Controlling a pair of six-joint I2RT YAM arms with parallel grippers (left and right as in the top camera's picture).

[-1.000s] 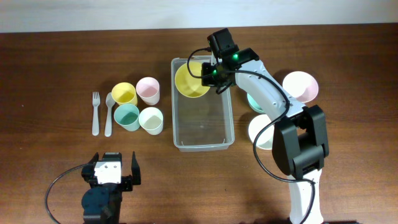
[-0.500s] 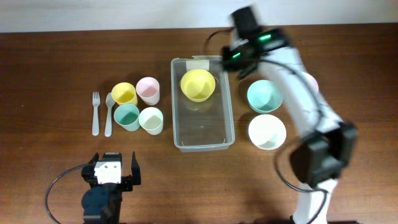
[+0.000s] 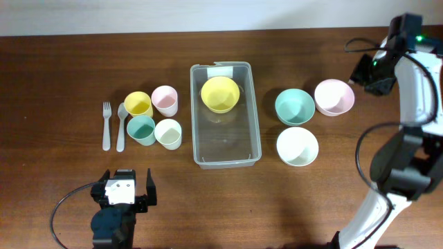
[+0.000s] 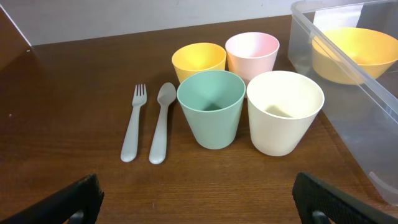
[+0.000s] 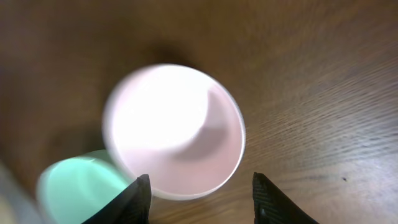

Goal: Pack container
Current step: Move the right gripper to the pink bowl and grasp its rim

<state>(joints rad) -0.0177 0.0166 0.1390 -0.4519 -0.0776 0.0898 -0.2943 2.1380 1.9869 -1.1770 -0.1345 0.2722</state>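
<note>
I see the clear rectangular plastic container (image 3: 226, 149) mid-bench, nearer the far edge, with a round yellow bowl (image 3: 220, 94) in its far end. My right gripper (image 5: 200, 198) hangs partly open and empty over the pale pink bowl (image 5: 174, 130) toward the far right corner. My left gripper (image 4: 199, 202) is spread wide by the near edge, holding nothing.

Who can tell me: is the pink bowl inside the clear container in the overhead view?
No, the pink bowl stands outside, to the right of the container, which holds only the yellow bowl.
</note>
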